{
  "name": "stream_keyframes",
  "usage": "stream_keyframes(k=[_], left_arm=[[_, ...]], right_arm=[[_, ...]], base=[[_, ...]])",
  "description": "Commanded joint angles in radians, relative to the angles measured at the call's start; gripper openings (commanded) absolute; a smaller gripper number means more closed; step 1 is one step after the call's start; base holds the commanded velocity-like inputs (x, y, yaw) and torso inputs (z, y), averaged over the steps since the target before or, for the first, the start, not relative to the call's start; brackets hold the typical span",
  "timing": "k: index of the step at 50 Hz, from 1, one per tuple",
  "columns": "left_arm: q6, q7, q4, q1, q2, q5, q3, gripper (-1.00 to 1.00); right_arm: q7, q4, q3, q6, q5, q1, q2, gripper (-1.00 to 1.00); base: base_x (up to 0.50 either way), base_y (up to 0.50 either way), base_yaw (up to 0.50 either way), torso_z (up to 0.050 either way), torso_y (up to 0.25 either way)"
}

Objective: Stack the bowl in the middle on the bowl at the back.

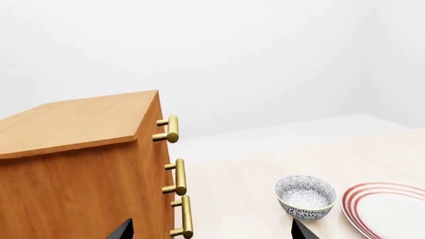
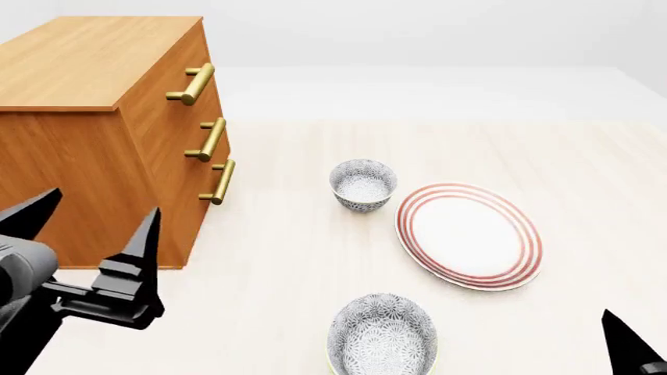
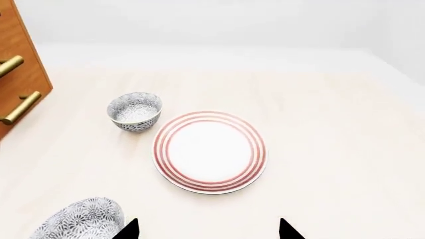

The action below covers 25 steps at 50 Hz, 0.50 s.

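Note:
Two white bowls with a grey-black floral pattern show on the pale table. The bowl at the back (image 2: 363,184) (image 3: 135,110) (image 1: 305,196) stands upright beside the plate. The bowl in the middle (image 2: 383,334) (image 3: 83,219) sits nearer me, cut off by the head view's lower edge. My left gripper (image 2: 92,226) (image 1: 212,230) hangs open and empty in front of the wooden cabinet, well left of both bowls. My right gripper (image 3: 207,230) is open and empty, to the right of the middle bowl; in the head view only one fingertip (image 2: 625,344) of it shows.
A flat white plate with red rings (image 2: 469,234) (image 3: 210,152) (image 1: 388,209) lies right of the back bowl. A wooden cabinet (image 2: 94,133) (image 1: 73,174) with brass handles (image 2: 208,139) stands on the table's left side. Bare tabletop (image 2: 292,258) lies between cabinet and bowls.

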Motion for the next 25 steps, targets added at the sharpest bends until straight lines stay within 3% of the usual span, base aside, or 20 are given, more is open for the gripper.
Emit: stream_keyframes(k=[1,14,17,20,25], left_arm=[[0.003,-0.035,0.022,0.121,0.002,-0.08,-0.177,1.0],[-0.036,-0.023,0.061,0.295,0.052,-0.154,-0.44,1.0],[-0.147,-0.039,0.061,0.228,0.087,-0.239,-0.515,1.0],[-0.389,-0.141,0.06,0.055,0.162,-0.472,-0.645,1.0],[-0.449,-0.226,0.057,0.028,0.172,-0.617,-0.743,1.0]], right_arm=[[0.017,0.002,0.181,0.036,0.076,-0.091,-0.004,1.0],[0.0,0.007,0.313,0.04,0.124,-0.154,0.01,1.0],[0.001,0.009,0.342,0.052,0.138,-0.171,0.0,1.0],[0.007,0.008,0.386,0.068,0.165,-0.194,-0.019,1.0],[0.026,0.015,0.526,0.103,0.239,-0.267,-0.053,1.0]], base=[[0.0,0.0,0.0,0.0,0.0],[0.0,0.0,0.0,0.0,0.0],[0.0,0.0,0.0,0.0,0.0],[0.0,0.0,0.0,0.0,0.0],[0.0,0.0,0.0,0.0,0.0]])
